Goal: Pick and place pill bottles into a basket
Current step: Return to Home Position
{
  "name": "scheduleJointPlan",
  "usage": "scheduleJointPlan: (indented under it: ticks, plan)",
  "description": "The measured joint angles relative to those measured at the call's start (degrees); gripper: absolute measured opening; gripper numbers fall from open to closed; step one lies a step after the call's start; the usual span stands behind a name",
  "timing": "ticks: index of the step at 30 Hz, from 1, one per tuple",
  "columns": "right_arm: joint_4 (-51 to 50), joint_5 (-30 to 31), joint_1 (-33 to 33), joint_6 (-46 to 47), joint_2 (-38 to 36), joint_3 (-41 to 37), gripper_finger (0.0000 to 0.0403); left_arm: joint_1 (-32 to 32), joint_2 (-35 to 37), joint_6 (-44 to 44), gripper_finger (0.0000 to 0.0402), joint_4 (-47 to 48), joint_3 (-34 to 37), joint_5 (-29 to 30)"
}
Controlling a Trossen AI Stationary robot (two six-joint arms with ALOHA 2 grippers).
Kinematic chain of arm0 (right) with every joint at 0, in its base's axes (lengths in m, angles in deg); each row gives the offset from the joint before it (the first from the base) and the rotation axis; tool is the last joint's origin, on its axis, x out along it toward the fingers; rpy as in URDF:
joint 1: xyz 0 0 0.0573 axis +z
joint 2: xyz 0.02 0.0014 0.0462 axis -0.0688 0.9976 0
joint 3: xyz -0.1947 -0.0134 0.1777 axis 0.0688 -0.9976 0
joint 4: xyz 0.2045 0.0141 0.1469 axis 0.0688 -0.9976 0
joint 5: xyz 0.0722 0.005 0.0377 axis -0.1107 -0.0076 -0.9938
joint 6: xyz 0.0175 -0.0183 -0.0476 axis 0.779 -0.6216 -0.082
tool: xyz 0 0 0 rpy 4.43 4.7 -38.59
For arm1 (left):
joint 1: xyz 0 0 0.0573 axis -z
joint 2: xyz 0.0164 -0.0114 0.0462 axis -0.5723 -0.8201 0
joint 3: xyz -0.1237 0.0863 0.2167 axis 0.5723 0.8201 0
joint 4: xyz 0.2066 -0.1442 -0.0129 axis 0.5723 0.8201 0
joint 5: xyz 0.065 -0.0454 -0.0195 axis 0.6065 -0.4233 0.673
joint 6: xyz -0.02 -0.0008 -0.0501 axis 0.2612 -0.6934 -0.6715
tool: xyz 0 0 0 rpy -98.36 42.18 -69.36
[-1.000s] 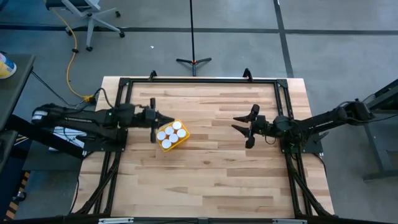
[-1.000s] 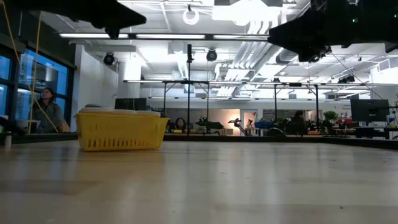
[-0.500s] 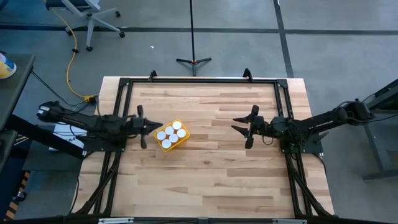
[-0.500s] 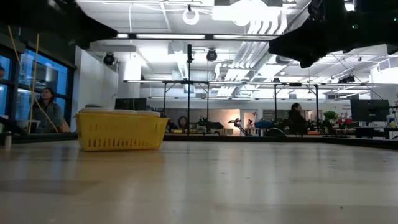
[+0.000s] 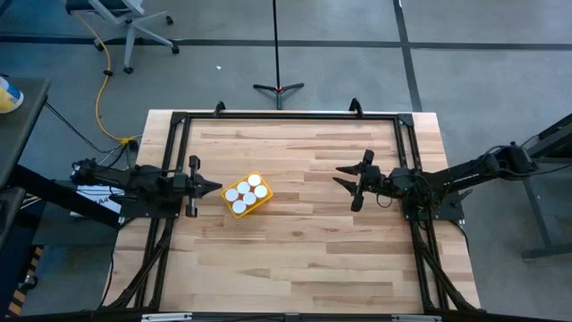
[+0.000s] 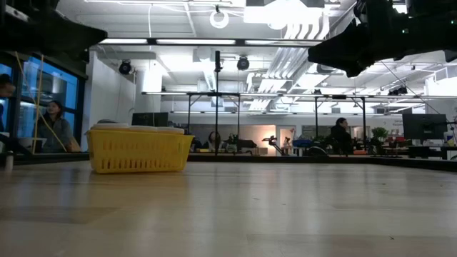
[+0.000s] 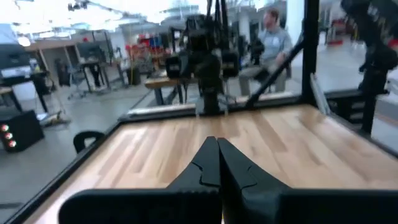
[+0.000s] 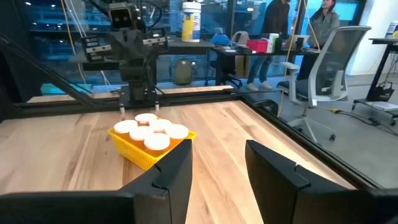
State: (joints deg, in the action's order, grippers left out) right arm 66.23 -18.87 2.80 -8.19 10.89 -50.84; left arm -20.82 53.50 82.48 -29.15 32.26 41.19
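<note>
The yellow basket (image 5: 247, 196) stands on the wooden table left of centre and holds several pill bottles, whose white caps (image 5: 244, 189) fill it. The basket (image 8: 148, 152) and caps (image 8: 149, 130) also show in the right wrist view, and the basket (image 6: 139, 150) in the low view. My left gripper (image 5: 213, 187) is shut and empty, above the table just left of the basket; its closed fingers (image 7: 217, 163) point toward the table's right. My right gripper (image 5: 347, 184) is open and empty, right of centre, facing the basket; it also shows in its wrist view (image 8: 217, 158).
A black frame (image 5: 286, 116) runs along the table's far, left and right edges. Bare wood (image 5: 295, 250) lies between the basket and my right gripper and across the near half. People sit and stand in the room beyond the table (image 6: 56, 125).
My left gripper has drawn back from over the basket toward the table's left edge and now sits just left of it. The basket and the bottles have stayed in place.
</note>
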Motion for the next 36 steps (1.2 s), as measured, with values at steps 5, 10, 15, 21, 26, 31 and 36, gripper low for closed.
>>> scheduleJointPlan:
  ticks: [5, 10, 15, 21, 26, 31, 36]
  plan:
    - [0.11, 0.05, 0.00, -0.54, 0.02, 0.00, 0.0140, -6.69, 1.23, 1.49, 0.0023, 0.90, 0.13, -3.69]
    - [0.42, -0.40, 0.00, -0.98, 0.02, 0.00, 0.0140, -13.73, 1.31, -1.39, 0.0023, 1.70, 1.73, -9.77]
    - [-0.04, -0.44, 0.00, -0.56, 0.02, 0.00, 0.0140, -18.29, 0.89, -5.45, 0.0023, -3.41, 5.50, -13.07]
    - [0.19, 0.18, -0.02, -1.45, -0.95, 0.00, 0.0114, -19.76, 1.26, -5.19, 0.0023, -3.66, 5.51, -12.75]
    - [-1.48, -0.46, -0.24, -6.80, -4.27, -0.02, 0.0020, -19.72, 1.19, -5.35, 0.0023, -2.98, 5.51, -12.83]
    - [-11.38, -10.46, -3.92, -4.67, -9.38, -0.15, 0.0013, -19.72, 1.17, -5.65, 0.0024, -2.93, 5.51, -12.91]
    - [-10.22, -10.85, -6.00, -3.02, -14.42, -4.69, 0.0004, -19.72, 1.17, -5.61, 0.0038, -2.93, 5.51, -12.62]
